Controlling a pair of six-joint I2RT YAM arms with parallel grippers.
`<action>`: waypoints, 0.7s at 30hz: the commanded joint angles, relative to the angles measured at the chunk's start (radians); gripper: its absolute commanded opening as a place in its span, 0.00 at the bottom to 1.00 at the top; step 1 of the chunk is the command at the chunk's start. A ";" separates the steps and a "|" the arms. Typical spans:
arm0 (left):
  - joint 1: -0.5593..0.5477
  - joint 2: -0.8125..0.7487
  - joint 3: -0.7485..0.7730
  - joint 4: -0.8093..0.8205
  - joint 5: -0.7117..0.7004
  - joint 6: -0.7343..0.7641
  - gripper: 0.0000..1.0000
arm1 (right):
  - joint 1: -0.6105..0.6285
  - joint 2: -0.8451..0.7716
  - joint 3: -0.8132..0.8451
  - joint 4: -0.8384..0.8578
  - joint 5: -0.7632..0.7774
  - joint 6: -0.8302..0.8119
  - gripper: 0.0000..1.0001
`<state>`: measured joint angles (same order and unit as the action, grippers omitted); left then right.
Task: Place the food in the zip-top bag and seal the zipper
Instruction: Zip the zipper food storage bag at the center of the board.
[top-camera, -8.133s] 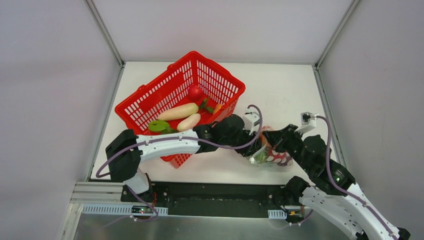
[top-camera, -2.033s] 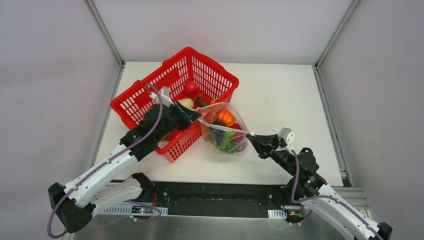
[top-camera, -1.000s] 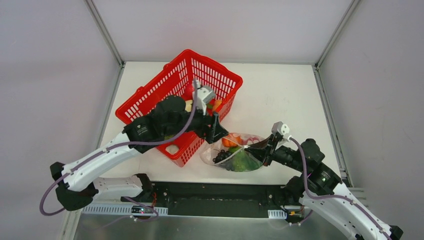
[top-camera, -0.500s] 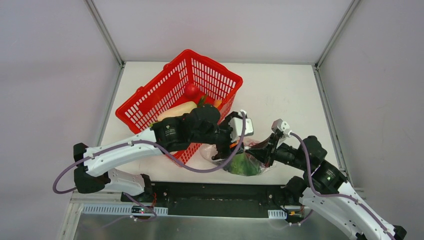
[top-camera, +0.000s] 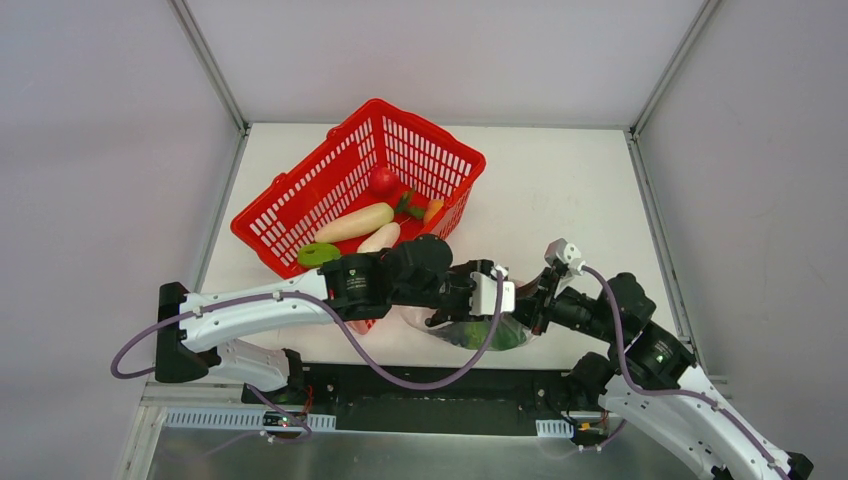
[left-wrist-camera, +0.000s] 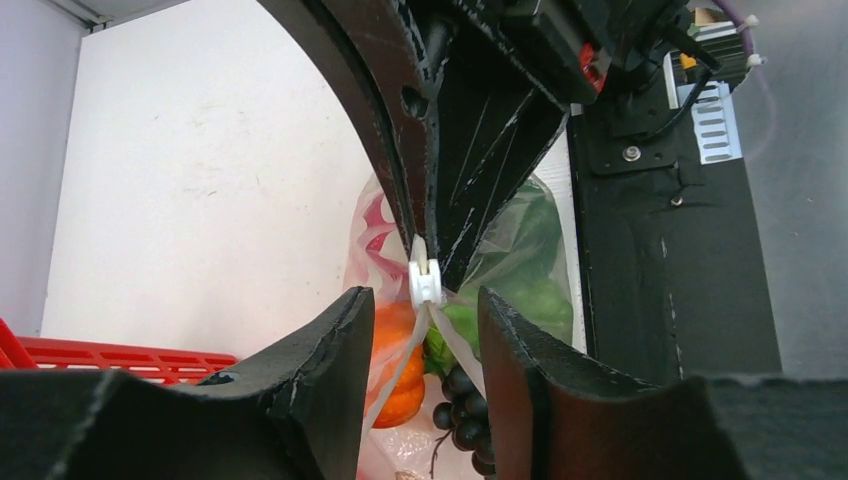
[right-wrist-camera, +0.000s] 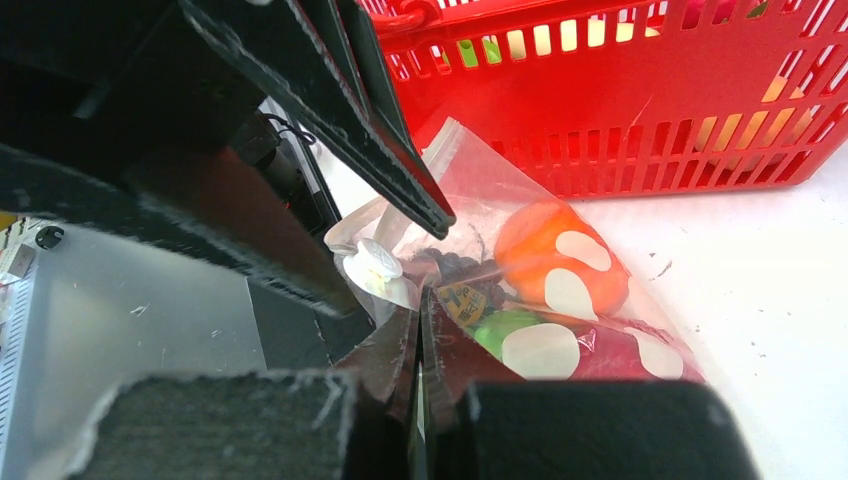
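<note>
The zip-top bag (top-camera: 478, 335) lies on the desk (top-camera: 570, 200) just to the right of the red basket's (top-camera: 290, 195) near corner, and both arms meet over it. Its mouth is partly open: the two strips of the zipper (left-wrist-camera: 403, 365) run apart from the white slider (left-wrist-camera: 425, 281) towards the basket side.

The right end effector (right-wrist-camera: 418, 330) comes in from the side away from the basket. It is closed, its fingers pinched flat on the bag's edge right at the slider. The left end effector (left-wrist-camera: 425, 305) reaches across from the basket side with its fingers spread and grips nothing. The slider sits just beyond its fingertips, in line with the gap, and the zipper strips pass between the two fingers.

Through the dotted plastic several pieces of food show. An orange pumpkin toy (right-wrist-camera: 555, 255) lies nearest the basket, purple grapes (left-wrist-camera: 465, 390) are beside it, and a green toy (left-wrist-camera: 525, 295) and a red piece (right-wrist-camera: 610, 352) are farther from the basket.

Inside the basket lie two white radishes (top-camera: 355, 222), side by side in the middle. A green disc (top-camera: 318, 253) rests at its near end. A red toy (top-camera: 383, 181) and a small orange carrot toy (top-camera: 433, 211) sit towards its far right wall
</note>
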<state>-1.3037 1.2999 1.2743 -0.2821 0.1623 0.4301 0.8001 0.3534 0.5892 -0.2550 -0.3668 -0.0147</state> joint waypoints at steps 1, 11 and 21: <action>-0.011 -0.043 -0.041 0.124 -0.019 0.040 0.39 | 0.001 -0.016 0.051 0.034 0.017 0.013 0.00; -0.012 -0.046 -0.068 0.189 0.000 0.025 0.31 | 0.001 -0.007 0.046 0.036 0.020 0.013 0.00; -0.014 -0.053 -0.059 0.120 -0.026 0.034 0.00 | 0.001 -0.021 0.043 0.036 0.054 0.012 0.00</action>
<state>-1.3098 1.2800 1.2110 -0.1555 0.1513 0.4507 0.8001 0.3496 0.5892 -0.2604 -0.3439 -0.0143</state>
